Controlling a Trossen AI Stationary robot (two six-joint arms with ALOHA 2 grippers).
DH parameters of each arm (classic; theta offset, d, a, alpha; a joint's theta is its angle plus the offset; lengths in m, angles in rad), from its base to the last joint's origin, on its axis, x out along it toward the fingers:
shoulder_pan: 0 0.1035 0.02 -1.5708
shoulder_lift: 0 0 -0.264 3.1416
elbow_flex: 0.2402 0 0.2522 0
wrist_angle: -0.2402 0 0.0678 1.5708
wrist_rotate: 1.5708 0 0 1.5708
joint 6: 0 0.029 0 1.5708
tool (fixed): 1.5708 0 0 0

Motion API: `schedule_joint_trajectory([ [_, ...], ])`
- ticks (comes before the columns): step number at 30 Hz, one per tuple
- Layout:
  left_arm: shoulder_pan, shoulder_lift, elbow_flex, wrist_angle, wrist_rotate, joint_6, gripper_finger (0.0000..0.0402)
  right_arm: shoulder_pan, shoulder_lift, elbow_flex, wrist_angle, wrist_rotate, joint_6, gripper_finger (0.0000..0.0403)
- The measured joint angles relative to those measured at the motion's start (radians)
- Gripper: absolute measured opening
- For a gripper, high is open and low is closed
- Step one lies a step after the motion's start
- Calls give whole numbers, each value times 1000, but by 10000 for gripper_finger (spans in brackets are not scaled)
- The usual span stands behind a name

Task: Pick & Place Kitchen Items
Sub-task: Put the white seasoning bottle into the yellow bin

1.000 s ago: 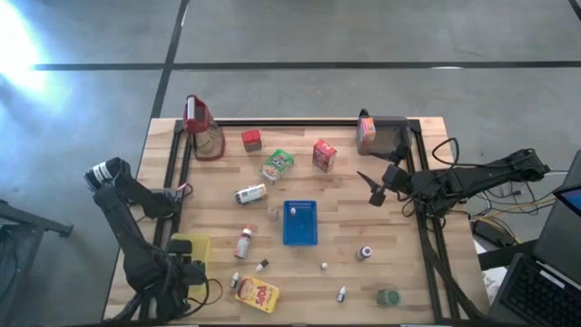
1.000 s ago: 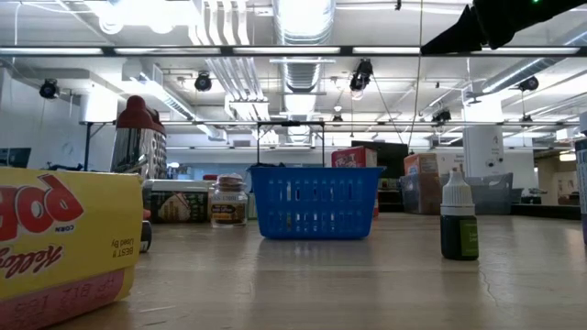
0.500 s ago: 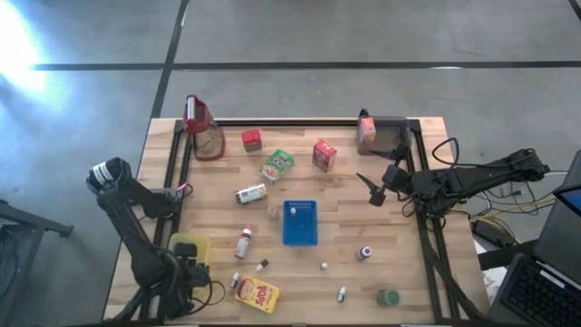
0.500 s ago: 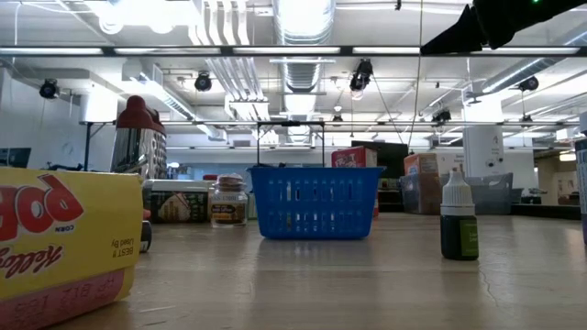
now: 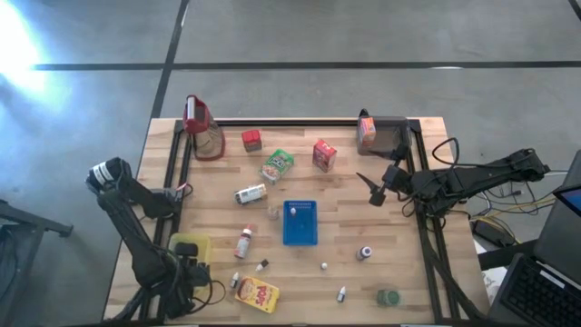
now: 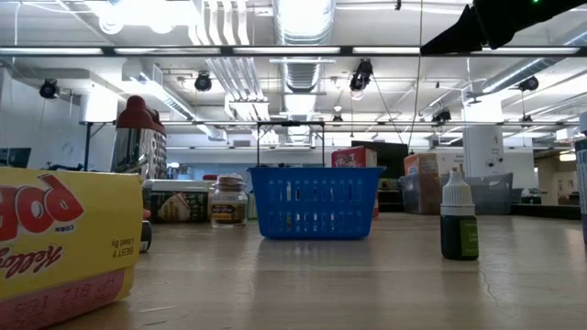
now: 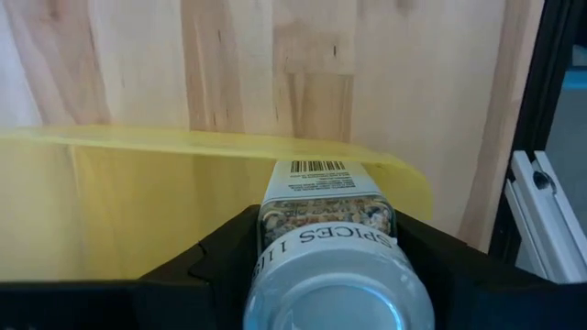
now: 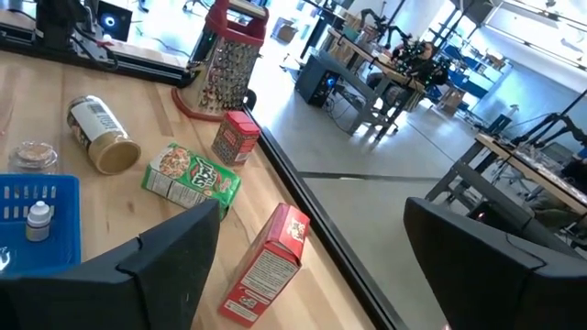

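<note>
The left hand is low at the near left corner of the wooden table. Its two dark fingers pinch a spice jar with a white cap, one finger on each side. The jar is right over a yellow bin that stands on the table.

The right hand hangs over the right side of the table, near the far end. Its fingers are spread wide apart and nothing is between them.

The other kitchen items lie all over the table. A blue basket stands in the middle, and a tiny white-capped bottle stands inside it. Behind the basket are a green box, a red box and a small red tin. A jar on its side lies left of the basket, and a small glass jar with a lid is near it. An orange box sits at the far right, inside a dark bin. A metal grater with a red top stands at the far left corner.

Near the front edge lies a yellow cereal box. A small bottle with red on it lies between the yellow bin and the basket. A green round tin sits at the front right. A little dropper bottle stands right of the basket in the low view.
</note>
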Motion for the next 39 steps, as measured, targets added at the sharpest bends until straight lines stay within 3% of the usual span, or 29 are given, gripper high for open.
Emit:
schedule_joint_trajectory([
  [33, 1, -1, 0, 0, -10, -3, 223, 0, 1, 0, 0, 0, 4, 245],
  [39, 1, -2, 0, -15, -39, 23, 249, 0, 1, 0, 0, 0, 4, 232],
])
